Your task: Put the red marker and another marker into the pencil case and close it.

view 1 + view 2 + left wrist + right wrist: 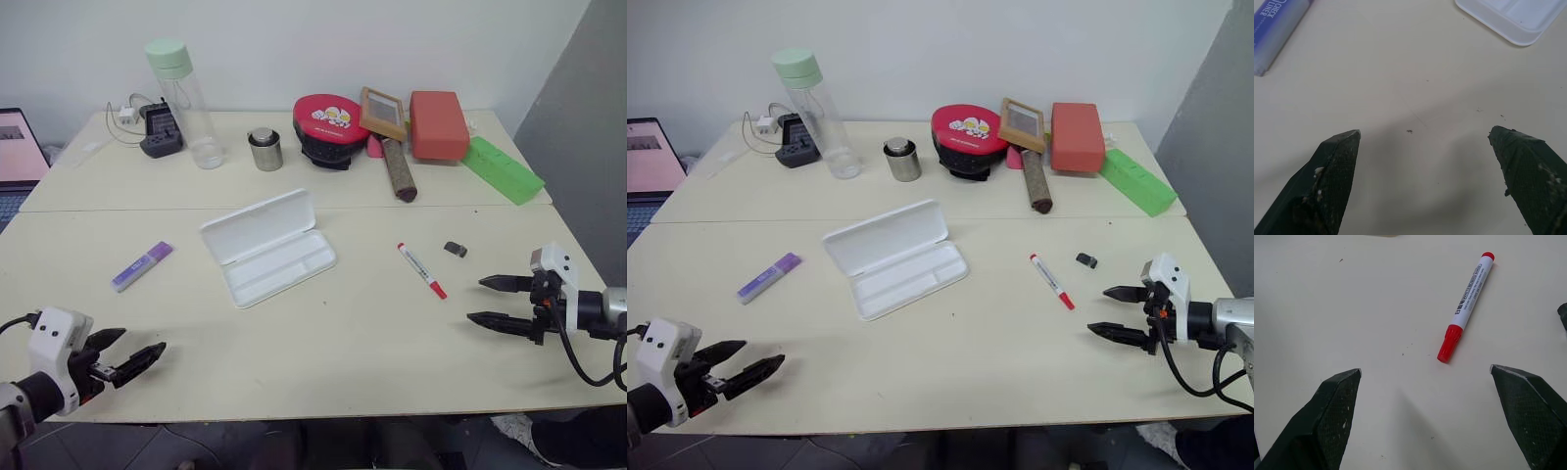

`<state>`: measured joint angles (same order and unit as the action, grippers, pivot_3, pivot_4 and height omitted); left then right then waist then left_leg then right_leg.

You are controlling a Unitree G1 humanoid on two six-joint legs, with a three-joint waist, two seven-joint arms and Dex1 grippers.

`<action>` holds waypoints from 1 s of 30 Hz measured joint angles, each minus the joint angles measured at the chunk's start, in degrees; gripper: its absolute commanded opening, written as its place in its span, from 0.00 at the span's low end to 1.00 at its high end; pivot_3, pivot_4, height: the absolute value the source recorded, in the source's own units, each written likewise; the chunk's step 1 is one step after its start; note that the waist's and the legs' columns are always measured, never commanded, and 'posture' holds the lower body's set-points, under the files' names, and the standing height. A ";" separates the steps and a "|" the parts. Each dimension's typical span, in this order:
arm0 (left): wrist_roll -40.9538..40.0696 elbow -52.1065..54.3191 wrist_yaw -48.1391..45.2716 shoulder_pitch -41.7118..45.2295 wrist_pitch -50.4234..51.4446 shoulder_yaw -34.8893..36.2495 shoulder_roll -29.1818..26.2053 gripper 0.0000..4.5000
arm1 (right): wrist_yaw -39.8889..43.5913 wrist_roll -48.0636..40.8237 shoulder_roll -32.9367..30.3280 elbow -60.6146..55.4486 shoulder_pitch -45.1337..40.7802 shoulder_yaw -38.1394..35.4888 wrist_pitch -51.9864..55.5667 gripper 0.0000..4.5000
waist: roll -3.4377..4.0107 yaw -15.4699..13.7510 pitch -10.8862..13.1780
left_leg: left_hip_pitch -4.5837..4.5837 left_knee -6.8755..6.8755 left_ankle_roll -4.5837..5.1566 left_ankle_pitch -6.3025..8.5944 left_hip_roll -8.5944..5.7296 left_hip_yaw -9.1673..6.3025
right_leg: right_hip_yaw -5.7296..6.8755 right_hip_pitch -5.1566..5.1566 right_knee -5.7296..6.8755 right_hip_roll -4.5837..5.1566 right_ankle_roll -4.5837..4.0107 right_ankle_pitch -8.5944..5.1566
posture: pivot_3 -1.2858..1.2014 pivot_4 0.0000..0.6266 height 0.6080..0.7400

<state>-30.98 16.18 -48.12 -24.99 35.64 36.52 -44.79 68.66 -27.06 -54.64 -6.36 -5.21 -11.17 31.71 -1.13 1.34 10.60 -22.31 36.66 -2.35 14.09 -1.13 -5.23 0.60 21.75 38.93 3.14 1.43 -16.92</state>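
Observation:
The white pencil case (269,247) lies open in the middle of the table, its lid folded back. Right of it rests the red marker (422,270), a slim white pen with a red cap, also in the right wrist view (1465,307). The purple marker (142,265) lies left of the case and shows in the left wrist view (1277,30). My right gripper (493,301) hovers open a short way right of the red marker, holding nothing. My left gripper (132,349) is open and empty near the table's front left edge, below the purple marker.
Along the back stand a clear bottle with a green cap (186,103), a small metal tin (265,149), a red round case (330,127), a framed board (383,113), a brown roll (399,169), an orange box (438,124) and a green flat box (502,168). A small dark object (455,249) lies near the red marker. A laptop (18,147) sits far left.

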 measured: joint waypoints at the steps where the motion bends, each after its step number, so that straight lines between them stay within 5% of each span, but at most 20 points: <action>1: -0.01 0.10 0.04 0.10 0.04 -0.11 0.00 1.00 | 0.02 0.00 0.00 0.00 -0.01 0.15 0.00 0.99 | 0.00 0.00 0.00 | 0.00 0.00 0.00 0.00 0.00 0.00 | 0.00 0.00 0.00 0.00 0.00 0.00 | 0.52 0.24 1.00; 9: -4.82 8.11 1.37 7.99 3.95 -4.49 0.12 1.00 | 0.10 -7.02 2.02 -4.19 -6.04 -0.38 2.55 0.99 | 0.03 -0.02 0.02 | 0.00 0.02 0.00 0.00 -0.01 -0.02 | 0.01 -0.01 0.02 -0.01 0.04 0.03 | 0.52 0.24 1.00; 15: -4.25 10.23 4.88 24.03 5.66 -21.62 2.56 1.00 | -2.86 -9.45 3.74 -11.26 -9.76 2.10 3.87 0.99 | -0.05 -0.19 0.01 | -0.05 0.06 0.00 0.00 -0.12 0.14 | 0.00 -0.04 0.00 -0.11 0.16 0.10 | 0.52 0.24 1.00; 22: 1.50 0.16 3.71 37.09 3.17 -33.11 4.71 1.00 | -6.84 -9.67 4.47 -15.36 -10.27 3.29 4.69 0.99 | -0.06 -0.02 0.02 | -0.05 0.09 0.02 0.01 -0.13 0.26 | 0.04 0.00 0.04 -0.12 0.18 0.11 | 0.52 0.24 1.00; 30: 5.87 -6.10 -0.87 40.57 -0.23 -41.10 5.71 1.00 | -9.56 -10.28 4.70 -18.83 -9.39 3.33 5.22 0.99 | -0.07 0.02 0.02 | -0.06 0.11 0.03 0.02 -0.13 0.27 | 0.01 0.01 0.03 -0.11 0.18 0.11 | 0.52 0.24 1.00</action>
<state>-25.11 10.08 -48.99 15.58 35.41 -4.58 -39.07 59.10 -37.35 -49.94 -25.19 -14.60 -7.84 36.93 -1.20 1.36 10.62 -22.36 36.77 -2.31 14.10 -1.26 -4.97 0.61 21.75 38.96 3.03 1.62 -16.80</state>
